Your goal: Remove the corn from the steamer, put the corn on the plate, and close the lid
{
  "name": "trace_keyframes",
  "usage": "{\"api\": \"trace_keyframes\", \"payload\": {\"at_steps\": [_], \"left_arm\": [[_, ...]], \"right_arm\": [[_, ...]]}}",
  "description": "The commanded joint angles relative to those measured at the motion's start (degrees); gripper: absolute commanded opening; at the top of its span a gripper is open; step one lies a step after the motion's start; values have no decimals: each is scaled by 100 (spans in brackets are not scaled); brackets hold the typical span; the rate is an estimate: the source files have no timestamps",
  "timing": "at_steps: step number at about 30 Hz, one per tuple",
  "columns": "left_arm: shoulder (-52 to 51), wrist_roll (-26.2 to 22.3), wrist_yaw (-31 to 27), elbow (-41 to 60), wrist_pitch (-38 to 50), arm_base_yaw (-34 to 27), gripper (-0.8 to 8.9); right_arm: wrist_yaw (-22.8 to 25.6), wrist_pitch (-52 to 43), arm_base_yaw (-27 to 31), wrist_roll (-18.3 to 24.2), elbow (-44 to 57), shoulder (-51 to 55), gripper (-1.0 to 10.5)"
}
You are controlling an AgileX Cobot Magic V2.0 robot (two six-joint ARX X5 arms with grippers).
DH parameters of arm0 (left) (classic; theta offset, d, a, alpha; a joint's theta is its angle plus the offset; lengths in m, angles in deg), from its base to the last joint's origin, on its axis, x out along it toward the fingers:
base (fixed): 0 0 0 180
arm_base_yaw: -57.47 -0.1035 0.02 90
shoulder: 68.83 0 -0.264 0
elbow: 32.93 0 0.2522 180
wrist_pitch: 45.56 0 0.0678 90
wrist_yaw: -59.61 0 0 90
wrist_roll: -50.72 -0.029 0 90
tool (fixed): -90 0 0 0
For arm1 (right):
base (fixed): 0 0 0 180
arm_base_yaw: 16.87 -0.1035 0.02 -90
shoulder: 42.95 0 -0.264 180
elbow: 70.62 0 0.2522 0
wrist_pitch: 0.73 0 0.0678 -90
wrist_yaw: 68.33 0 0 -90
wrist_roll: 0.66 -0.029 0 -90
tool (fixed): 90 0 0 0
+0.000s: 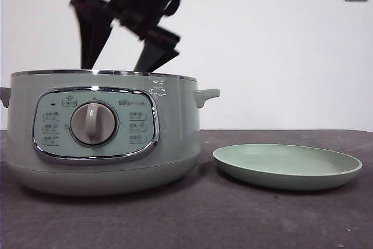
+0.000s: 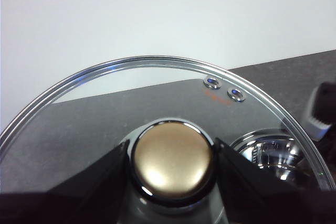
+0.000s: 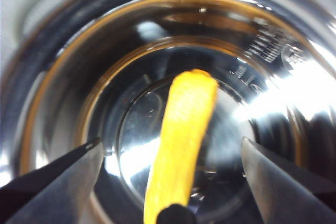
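Currently the right gripper (image 3: 170,156) is held over the open steamer (image 1: 175,138), its jaws spread wide with the corn (image 3: 184,135) between them but not touched. The corn lies on the shiny bottom of the pot, nothing being gripped yet. The left gripper (image 2: 172,163) is closed on the knob (image 2: 172,157) of the lid (image 2: 157,74), which is held off the pot, so the opening is free.

Several things could go wrong from here. The corn looks tapered, so it may be squeezed out sideways if the jaws are closed near its thin end or not square across it. It may also be rolled on the polished metal when only one jaw reaches it first. If a jaw is lowered too near the wall, the pot could be pushed toward the plate (image 1: 288,167), which stands just beside it on the table. The lid hangs from a round knob only and could be turned or slipped in the jaws.

From the front view the inside of the pot and the corn are hidden behind the wall, and the lid is not seen there at all. In the right wrist view the near end of the corn is covered by a dark part of the gripper, and strong reflections make the depth hard to be judged
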Motion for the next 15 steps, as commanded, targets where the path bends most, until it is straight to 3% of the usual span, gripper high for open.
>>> {"api": "trace_keyframes", "payload": {"at_steps": [1,5,15], "left_arm": [[-37,-63,-39,-87,133,-9,-9],[-37,-63,-39,-87,-33,-9,-9],[-37,-48,-35,-90,-59,-9,-9]], "right_arm": [[87,-68,-66,168,-57,-243,437],[369,-90,-122,175,-57,-492,436],[358,-208,-103,90,-57,-769,369]]}}
